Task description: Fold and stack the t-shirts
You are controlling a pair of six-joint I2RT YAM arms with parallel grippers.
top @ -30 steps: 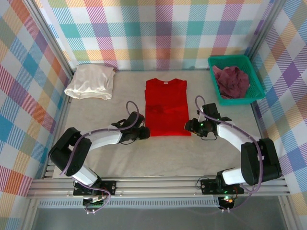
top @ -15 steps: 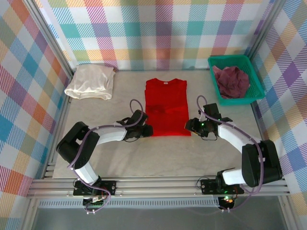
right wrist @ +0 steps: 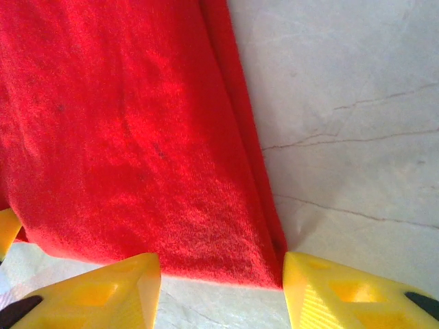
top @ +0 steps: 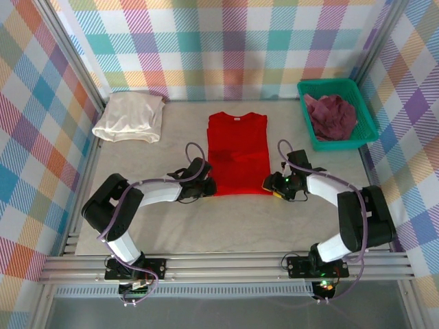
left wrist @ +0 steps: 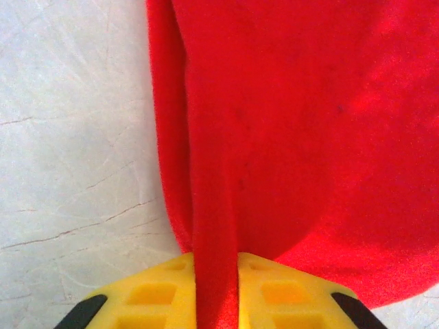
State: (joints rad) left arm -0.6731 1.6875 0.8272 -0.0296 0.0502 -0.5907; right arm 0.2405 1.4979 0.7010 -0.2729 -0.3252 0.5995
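A bright red t-shirt (top: 237, 152) lies folded into a long strip in the middle of the table. My left gripper (top: 210, 186) is at its near left corner. In the left wrist view the yellow fingers (left wrist: 154, 298) are shut on a raised fold of the red t-shirt (left wrist: 309, 123). My right gripper (top: 269, 184) sits at the near right corner. It is open, and its yellow fingers (right wrist: 103, 291) stand either side of the red t-shirt's corner (right wrist: 137, 137), which lies flat. A cream-white t-shirt (top: 130, 116) lies folded at the back left. A maroon-purple t-shirt (top: 331, 115) is bunched in the basket.
The green mesh basket (top: 369, 122) stands at the back right corner. Checked walls close in the left, back and right sides. Bare pale tabletop (top: 233, 223) stretches between the red shirt and the arm bases.
My left gripper slid right to the red shirt's near left corner and closed on its edge. My right gripper lowered at the near right corner and stayed open.
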